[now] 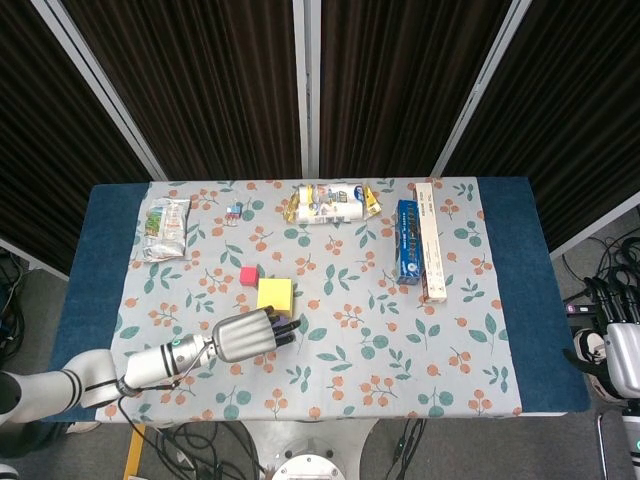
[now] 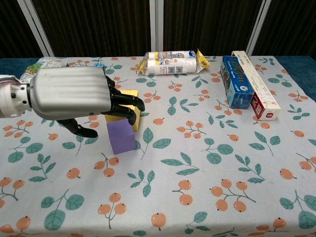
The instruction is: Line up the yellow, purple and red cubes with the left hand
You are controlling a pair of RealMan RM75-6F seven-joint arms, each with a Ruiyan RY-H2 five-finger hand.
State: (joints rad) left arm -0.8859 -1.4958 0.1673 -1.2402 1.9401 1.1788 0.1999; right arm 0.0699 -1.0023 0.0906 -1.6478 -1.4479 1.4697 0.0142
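Dark slatted curtains behind a floral-clothed desk [image 1: 400,350], left hand [image 2: 69,94] above the purple cube [image 2: 121,137] with fingers [image 2: 126,101] spread, holding nothing, purple cube touching the yellow cube [image 1: 275,295], red cube [image 1: 249,275] just beyond, diagonally.

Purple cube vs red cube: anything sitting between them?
Yes, the yellow cube. In the head view it sits between the red cube and the left hand that covers the purple cube, seen only in chest view.

Floral cloth [image 1: 400,340] covered blue table [image 1: 510,290]. Along far edge: snack bag [image 1: 165,227], small clip [image 1: 234,211], white wrapped pack [image 1: 330,203]. Blue box [image 1: 407,241] touched long white box [image 1: 430,240].
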